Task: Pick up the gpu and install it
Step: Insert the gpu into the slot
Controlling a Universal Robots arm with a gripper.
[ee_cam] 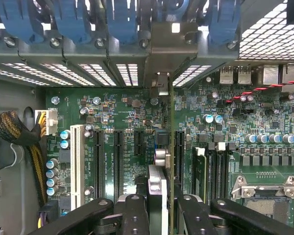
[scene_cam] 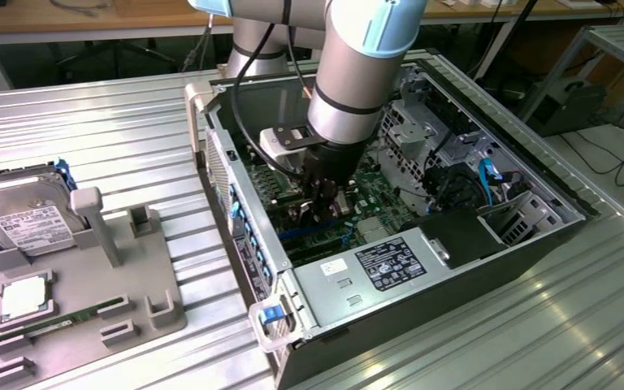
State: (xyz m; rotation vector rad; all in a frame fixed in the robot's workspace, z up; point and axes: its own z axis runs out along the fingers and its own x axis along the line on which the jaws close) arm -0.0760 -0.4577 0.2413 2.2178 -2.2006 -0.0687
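On the exterior view's left, a grey holder (scene_cam: 84,301) is sitting on the ribbed metal desk (scene_cam: 127,130), carrying a silver hard drive (scene_cam: 25,215) and a slim green RAM stick (scene_cam: 58,321). Moving toward the middle, the open computer case (scene_cam: 399,309) is lying on its side, and the arm is reaching down into it with the gripper (scene_cam: 321,199) low over the green motherboard (ee_cam: 122,122). In the wrist view the jaws are gripping the gpu (ee_cam: 159,196), which is showing edge-on as a thin upright card between the black fingers (ee_cam: 132,210), with its silver end bracket (ee_cam: 159,83) lying against the case's rear slot wall beneath the blue retention clips (ee_cam: 112,19). The card's lower edge appears to be just over, or already touching, one of the long black expansion slots (ee_cam: 118,161); which cannot be told. To seat it well, the card should be kept square to the slot along its whole length, the bracket sliding into its rear opening, and the push going straight down, since any tilt would likely jam one end. Further toward the exterior view's right, blue cables (scene_cam: 491,183) and drive bays are lying well apart from the work.
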